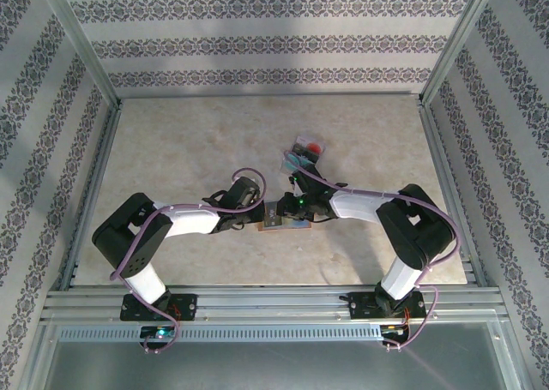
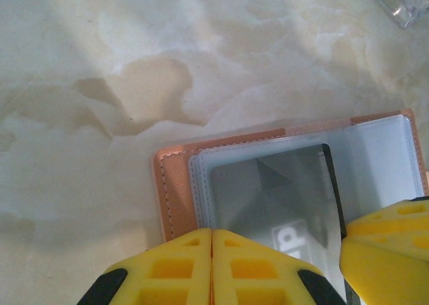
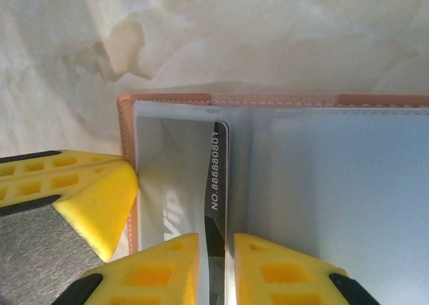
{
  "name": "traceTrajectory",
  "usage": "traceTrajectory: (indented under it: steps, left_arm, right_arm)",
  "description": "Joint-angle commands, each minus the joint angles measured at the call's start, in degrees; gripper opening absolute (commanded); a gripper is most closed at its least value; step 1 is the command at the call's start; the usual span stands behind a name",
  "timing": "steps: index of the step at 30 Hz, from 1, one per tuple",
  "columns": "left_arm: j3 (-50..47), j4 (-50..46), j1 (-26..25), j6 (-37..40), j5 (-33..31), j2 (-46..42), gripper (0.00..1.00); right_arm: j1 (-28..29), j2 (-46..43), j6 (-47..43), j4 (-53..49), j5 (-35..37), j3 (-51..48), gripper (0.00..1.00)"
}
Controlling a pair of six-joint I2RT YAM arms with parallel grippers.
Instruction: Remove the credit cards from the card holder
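Card holder (image 1: 283,226) lies open at the top view's centre on the table (image 1: 171,150), largely hidden from above. Left tool (image 2: 212,241) is shut, empty, tips over its left end. Right tool (image 3: 216,241) narrowly flanks the edge of a dark credit card (image 3: 216,171) lying flat in its clear pocket; actual pinching is unclear.

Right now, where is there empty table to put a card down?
Bare table lies far left, between the back wall and the left arm, and far right, beyond the card pile. Crowded in the middle: the right arm meets it at the wallet.
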Motion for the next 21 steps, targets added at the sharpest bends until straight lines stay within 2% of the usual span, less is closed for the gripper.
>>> traceTrajectory:
  steps: [1, 21]
  left_arm:
    - [0.72, -2.12, 0.42, 1.21, 1.03, 1.4, 0.09]
    - [0.14, -2.18, 0.42, 1.34, 0.85, 0.96, 0.09]
  right_arm:
    - [-0.6, -2.11, 1.37, 4.57, -3.02, -1.42, 0.21]
    - [-1.05, -0.55, 3.0, 8.43, -4.31, -3.55, 0.21]
